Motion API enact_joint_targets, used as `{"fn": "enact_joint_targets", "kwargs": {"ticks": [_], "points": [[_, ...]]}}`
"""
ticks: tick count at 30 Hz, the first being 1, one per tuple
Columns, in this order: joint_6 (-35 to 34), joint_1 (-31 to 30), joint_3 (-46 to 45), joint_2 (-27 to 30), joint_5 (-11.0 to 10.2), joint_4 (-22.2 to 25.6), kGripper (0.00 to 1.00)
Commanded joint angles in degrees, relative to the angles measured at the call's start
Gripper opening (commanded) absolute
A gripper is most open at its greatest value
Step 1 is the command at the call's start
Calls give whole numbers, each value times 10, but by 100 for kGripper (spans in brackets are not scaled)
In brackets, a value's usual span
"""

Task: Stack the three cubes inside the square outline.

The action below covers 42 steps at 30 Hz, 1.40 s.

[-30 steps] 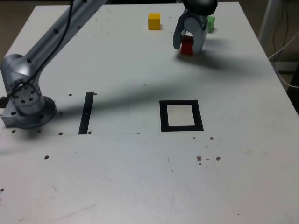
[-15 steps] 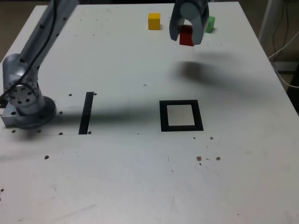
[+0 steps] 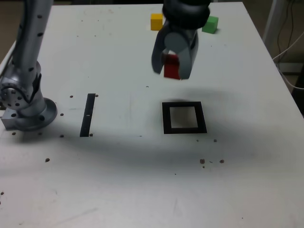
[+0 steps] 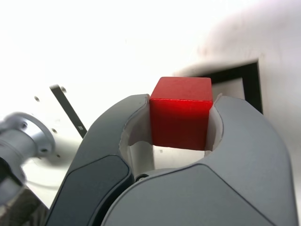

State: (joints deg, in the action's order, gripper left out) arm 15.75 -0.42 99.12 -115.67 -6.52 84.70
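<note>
Gripper [image 3: 173, 66] clamped on red cube [image 3: 171, 65], carried in air above table [image 3: 247, 180], just far side of square outline [image 3: 184, 118]. Best next: centre over white middle, lower straight, keep faces parallel to frame, release only on contact. Outline empty, nothing inside. Yellow cube [image 3: 156, 21] and green cube [image 3: 210, 24] at far edge, well apart from outline. Black strip [image 3: 88, 114] on exterior view's left, not target.

Below the fingers [image 3: 187, 59] the outline's [image 3: 166, 118] white centre lies bare. The black strip [image 3: 88, 114] lies flat well aside; yellow [image 3: 156, 21] and green [image 3: 210, 24] cubes stand far behind.
</note>
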Motion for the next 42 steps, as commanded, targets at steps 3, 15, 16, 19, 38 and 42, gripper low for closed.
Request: {"fn": "enact_joint_targets", "kwargs": {"ticks": [3, 15, 16, 19, 38, 42], "points": [[-41, -33, -57, 34, 24, -49, 35], [-84, -53, -138, 35, 52, -151, 35], [-87, -55, -137, 32, 51, -152, 35], [-94, -62, -128, 17, 49, -150, 35], [-87, -86, -110, -20, 20, -157, 58], [-85, -86, -118, -17, 19, -164, 76]]}}
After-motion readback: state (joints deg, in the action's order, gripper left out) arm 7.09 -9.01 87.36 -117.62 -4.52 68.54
